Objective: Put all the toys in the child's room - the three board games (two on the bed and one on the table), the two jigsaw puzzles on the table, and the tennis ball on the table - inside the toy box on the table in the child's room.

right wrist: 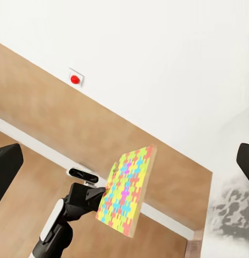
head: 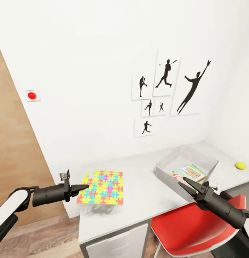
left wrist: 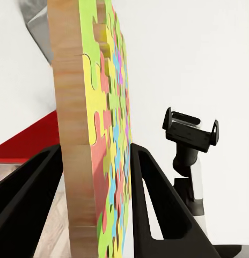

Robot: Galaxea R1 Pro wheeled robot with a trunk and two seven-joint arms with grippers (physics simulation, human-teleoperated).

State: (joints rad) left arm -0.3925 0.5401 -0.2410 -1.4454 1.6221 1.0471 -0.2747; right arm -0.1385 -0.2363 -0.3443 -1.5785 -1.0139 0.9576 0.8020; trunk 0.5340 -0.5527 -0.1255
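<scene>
White walls enclose the head view, hung with black sports silhouette prints point(head: 167, 91) and a red round wall button point(head: 32, 95) at the left beside a wood-toned panel point(head: 13, 143). Below runs the pale surface point(head: 138, 204) with a white drawer front point(head: 119, 243) under it and a red chair point(head: 196, 229) tucked at its near edge. The grey toy box point(head: 185, 163) stands on the surface toward the right; a Skip-Bo board game point(head: 190, 172) lies inside it. The tennis ball point(head: 240, 165) rests on the surface further right, well apart from the box. The left pincer point(head: 78, 187) is clenched on the near left edge of a jigsaw puzzle point(head: 103, 187), which appears lifted a little above the surface, with a shadow beneath it. The right pincer point(head: 187, 185) hangs in front of the toy box's near wall with its fingers spread and nothing between them.

From the left wrist view, the jigsaw puzzle point(left wrist: 103, 150) stands edge-on between the two black fingers point(left wrist: 156, 209), its brown underside toward one and its coloured face toward the other, gripped by both. The right arm's camera mount point(left wrist: 190, 131) shows beyond, against the white wall.

From the right wrist view, the left pincer point(right wrist: 100, 194) grips the jigsaw puzzle point(right wrist: 126, 191) at its edge, held tilted in the air before the wood-toned panel, with the red button point(right wrist: 75, 79) on the wall above. The right pincer's own dark fingertips point(right wrist: 6, 169) sit far apart at the picture's sides, released.
</scene>
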